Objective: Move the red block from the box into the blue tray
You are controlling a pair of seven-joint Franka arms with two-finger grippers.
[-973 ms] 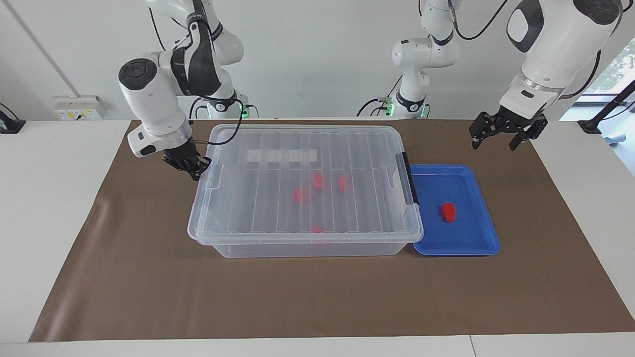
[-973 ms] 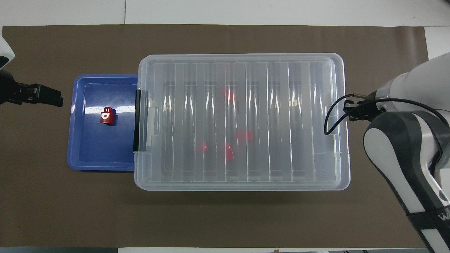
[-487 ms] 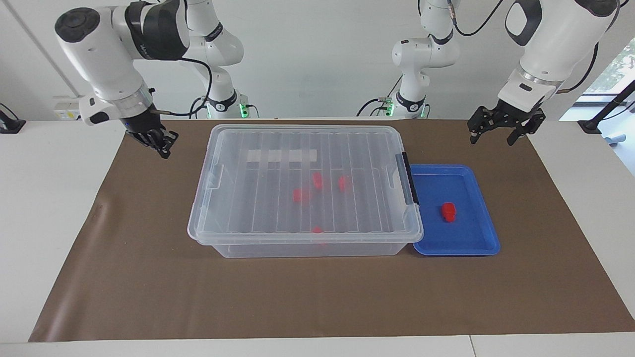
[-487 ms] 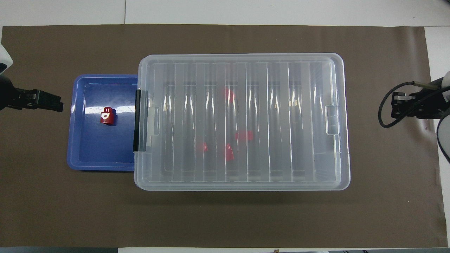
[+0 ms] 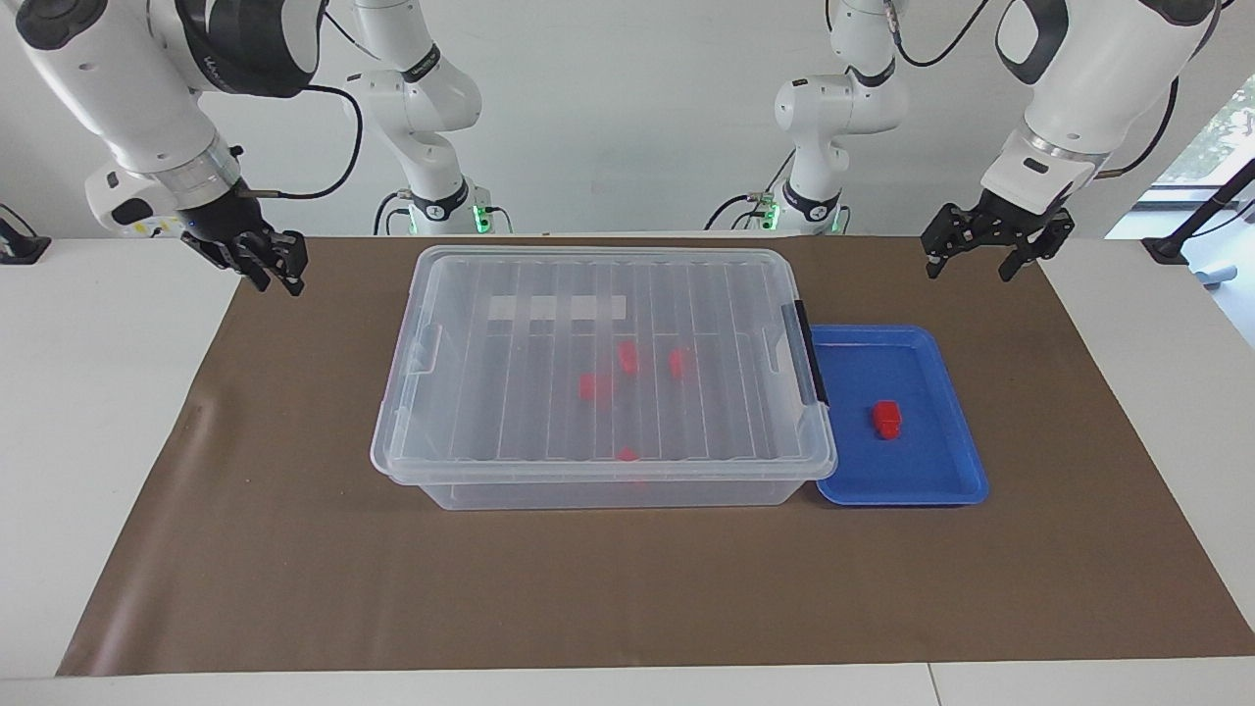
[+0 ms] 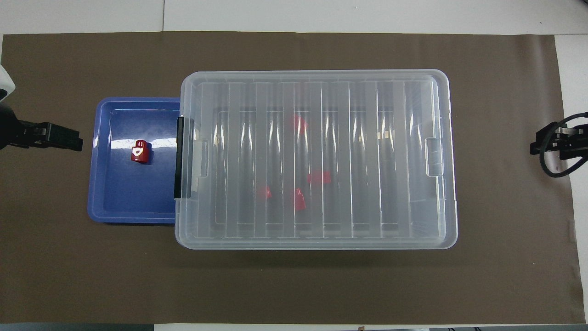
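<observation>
The box (image 5: 510,471) is a large clear bin in the middle of the table with its ribbed lid shut. Several red blocks (image 5: 627,358) show through the lid (image 6: 298,200). The blue tray (image 5: 902,493) lies against the box's end toward the left arm, under the black latch (image 5: 810,353). One red block (image 5: 887,419) rests in the tray (image 6: 140,152). My left gripper (image 5: 969,273) hangs open and empty over the brown mat, beside the tray (image 6: 133,217). My right gripper (image 5: 279,282) hangs over the mat's edge at the right arm's end, fingers apart, holding nothing.
A brown mat (image 5: 627,588) covers most of the white table. The box's clear end latch (image 6: 433,157) toward the right arm lies flat against the lid. My two arms' bases (image 5: 824,118) stand at the robots' edge of the table.
My right gripper has drawn back from the box's end latch, risen and swung out to the mat's edge, and its fingers have parted. The left gripper only drifted slightly upward.
</observation>
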